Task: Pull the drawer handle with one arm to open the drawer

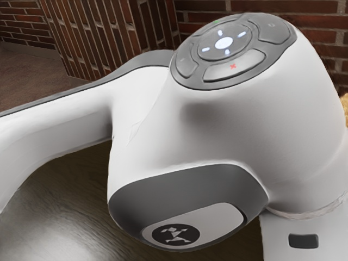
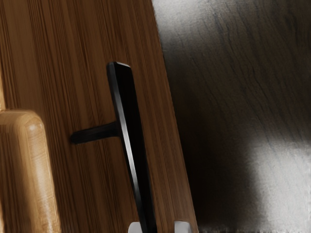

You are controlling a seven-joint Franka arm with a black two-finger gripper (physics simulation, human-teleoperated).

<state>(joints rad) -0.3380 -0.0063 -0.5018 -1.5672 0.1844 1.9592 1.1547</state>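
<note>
Wrist view: the gripper sits right at the near end of the drawer handle, a slim black bar that runs away from the hand across the drawer front. Whether the gripper is open or closed on the bar cannot be told. A short black post joins the bar to the brown wood-grain panel and holds it clear of the surface. Beside the panel, on the side away from the table, a paler rounded wooden edge stands out. On the other side of the drawer front lies the dark table top.

From the exterior view, the white arm crosses close to the camera, with its grey button pad facing up. A brick wall is behind it.
</note>
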